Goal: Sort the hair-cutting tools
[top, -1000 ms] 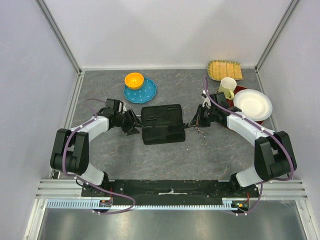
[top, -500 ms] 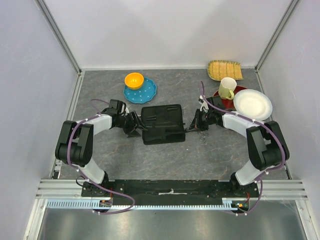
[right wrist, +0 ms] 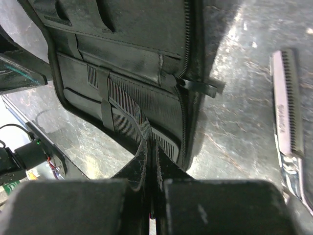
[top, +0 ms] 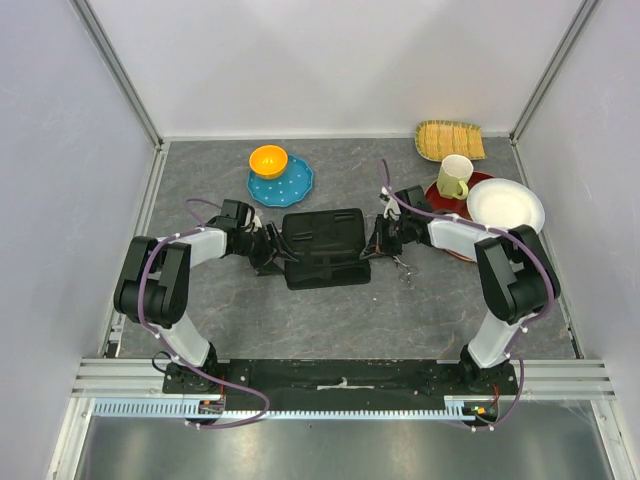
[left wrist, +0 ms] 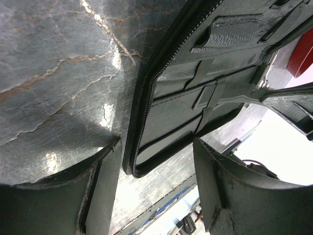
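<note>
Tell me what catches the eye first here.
The open black zip case lies in the middle, worked from both sides. The left gripper stands open astride a zipped corner of it. The right gripper is shut at the opposite edge, tips by a black comb strapped inside. Silver scissors lie on the table beside the case, near the right gripper.

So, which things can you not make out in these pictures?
- Right wrist view: the right gripper covers the comb end, so a grip is unclear.
- Right wrist view: the frame edge cuts off the scissors handles.
- Top view: the case contents are too dark and small.
</note>
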Controlling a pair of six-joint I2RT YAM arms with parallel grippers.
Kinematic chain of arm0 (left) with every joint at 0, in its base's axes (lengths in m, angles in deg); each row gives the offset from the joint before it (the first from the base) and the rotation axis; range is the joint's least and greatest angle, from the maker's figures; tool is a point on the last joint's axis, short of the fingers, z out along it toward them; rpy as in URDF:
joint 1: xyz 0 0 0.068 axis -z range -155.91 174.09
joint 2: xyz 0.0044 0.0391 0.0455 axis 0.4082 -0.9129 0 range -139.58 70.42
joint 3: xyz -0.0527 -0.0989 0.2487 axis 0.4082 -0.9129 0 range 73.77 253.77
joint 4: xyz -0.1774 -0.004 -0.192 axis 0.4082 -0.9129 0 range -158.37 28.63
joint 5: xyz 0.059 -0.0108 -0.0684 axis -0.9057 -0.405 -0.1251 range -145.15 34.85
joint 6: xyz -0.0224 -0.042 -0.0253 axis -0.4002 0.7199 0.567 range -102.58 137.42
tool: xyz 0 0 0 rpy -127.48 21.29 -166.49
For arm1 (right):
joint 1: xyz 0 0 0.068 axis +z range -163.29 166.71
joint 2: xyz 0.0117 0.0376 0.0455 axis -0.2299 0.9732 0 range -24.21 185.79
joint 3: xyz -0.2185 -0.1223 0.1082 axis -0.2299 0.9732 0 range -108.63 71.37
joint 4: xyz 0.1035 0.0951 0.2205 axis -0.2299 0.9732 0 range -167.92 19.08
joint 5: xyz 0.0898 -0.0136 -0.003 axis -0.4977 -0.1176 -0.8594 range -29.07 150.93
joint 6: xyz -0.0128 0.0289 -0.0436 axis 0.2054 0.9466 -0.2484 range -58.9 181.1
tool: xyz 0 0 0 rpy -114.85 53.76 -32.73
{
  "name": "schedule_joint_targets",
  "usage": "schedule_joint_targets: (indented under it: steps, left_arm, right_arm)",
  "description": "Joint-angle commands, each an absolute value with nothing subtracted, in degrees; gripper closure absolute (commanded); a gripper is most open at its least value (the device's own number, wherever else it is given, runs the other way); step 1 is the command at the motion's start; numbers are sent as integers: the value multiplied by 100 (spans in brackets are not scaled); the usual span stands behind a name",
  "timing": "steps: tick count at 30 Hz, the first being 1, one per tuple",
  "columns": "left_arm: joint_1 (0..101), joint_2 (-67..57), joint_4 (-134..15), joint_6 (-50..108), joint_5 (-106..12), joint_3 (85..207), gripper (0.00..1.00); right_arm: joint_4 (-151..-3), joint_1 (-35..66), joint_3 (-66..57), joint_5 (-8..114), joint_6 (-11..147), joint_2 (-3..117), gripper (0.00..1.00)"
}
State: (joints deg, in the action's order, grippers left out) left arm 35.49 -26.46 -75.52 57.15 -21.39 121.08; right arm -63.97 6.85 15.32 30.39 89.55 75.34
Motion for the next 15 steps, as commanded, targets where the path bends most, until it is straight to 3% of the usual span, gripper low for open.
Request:
schedule_joint_targets:
  steps: [1,15]
  left_arm:
    - [3596,-2714,-7350,5495,-2034,12255,33]
    - [3631,-2758,-7288,5583,-2069,12220,31]
  right_arm:
    - [-6526,1008,1363,3395,8782,7862,100]
    - [-7598,1553,1557,3404,9230,8336,100]
